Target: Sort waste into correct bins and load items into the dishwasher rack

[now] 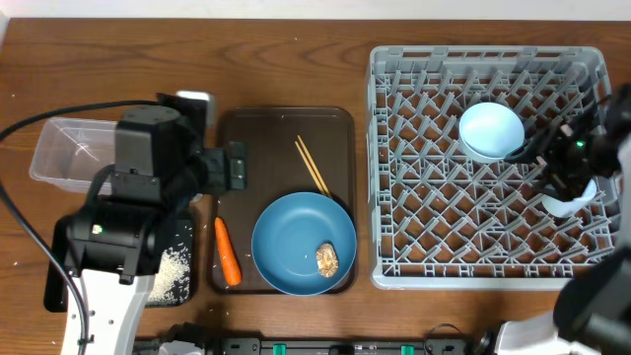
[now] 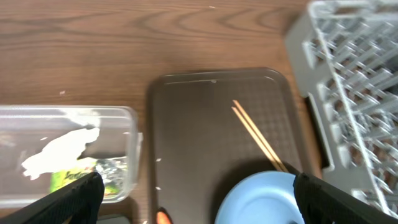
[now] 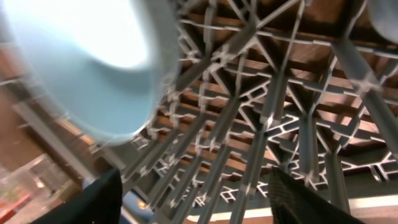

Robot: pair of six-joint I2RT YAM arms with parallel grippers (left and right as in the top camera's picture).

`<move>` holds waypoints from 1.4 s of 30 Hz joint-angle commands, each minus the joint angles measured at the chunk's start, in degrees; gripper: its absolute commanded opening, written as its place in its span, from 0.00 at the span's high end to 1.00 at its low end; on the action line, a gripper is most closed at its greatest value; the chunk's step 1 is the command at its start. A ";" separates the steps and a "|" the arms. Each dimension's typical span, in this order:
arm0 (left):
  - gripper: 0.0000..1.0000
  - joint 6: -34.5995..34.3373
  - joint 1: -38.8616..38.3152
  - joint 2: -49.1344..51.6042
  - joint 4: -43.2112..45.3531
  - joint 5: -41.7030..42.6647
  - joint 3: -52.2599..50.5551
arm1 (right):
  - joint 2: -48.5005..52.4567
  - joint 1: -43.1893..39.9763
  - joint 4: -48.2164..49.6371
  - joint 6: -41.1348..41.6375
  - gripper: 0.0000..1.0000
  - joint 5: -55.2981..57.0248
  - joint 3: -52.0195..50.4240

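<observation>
Wood-grain counter (image 1: 296, 59) is carrying everything in view; at its far left a clear tub (image 1: 64, 153) is lying lengthwise, and the left wrist view is showing a crumpled white napkin (image 2: 59, 152) and a green-yellow wrapper (image 2: 65, 182) resting inside it; just in front of the tub a black tray (image 1: 184, 235) is holding a scatter of white rice grains (image 1: 175, 268), though the left arm is covering much of it; the left tool (image 2: 198, 186) is hovering over the left edge of the dark brown serving tray (image 1: 266, 138), its fingers (image 2: 74, 199) spreading wide and gripping nothing; on that serving tray a small orange carrot (image 1: 228, 251) is lying along the left side, just beside the dark blue plate (image 1: 291, 242); the wooden chopsticks (image 1: 313, 166) are lying together on a slant in the tray's far half, their near ends reaching the plate's rim; the plate is sitting in the tray's near right corner, and a brownish food lump (image 1: 327, 258) is resting on its right part; to the right, apart from the serving tray, the grey dishwasher rack (image 1: 434, 227) is standing on the counter; a pale blue bowl (image 1: 491, 130) is leaning tilted among the pegs in the far middle of the rack; the right tool (image 3: 194, 180) is hanging over the rack's right side, just right of the bowl, its fingers (image 3: 84, 205) parting widely with only lattice between them; a pale cup (image 1: 574, 204) is sitting in the rack just beneath that tool, partly hidden, its colour being hard to tell.
</observation>
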 commanded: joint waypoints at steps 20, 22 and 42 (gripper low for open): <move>0.02 -0.31 1.92 0.24 0.22 -0.07 1.20 | -6.84 0.79 34.45 13.31 0.35 -10.80 -27.30; 0.02 -0.31 1.92 0.31 0.22 -0.07 1.20 | -6.84 0.79 35.82 13.57 0.36 -10.80 -27.34; 0.02 -0.28 1.92 2.60 0.15 2.73 1.20 | -6.49 6.45 46.95 18.49 0.35 -3.65 -27.39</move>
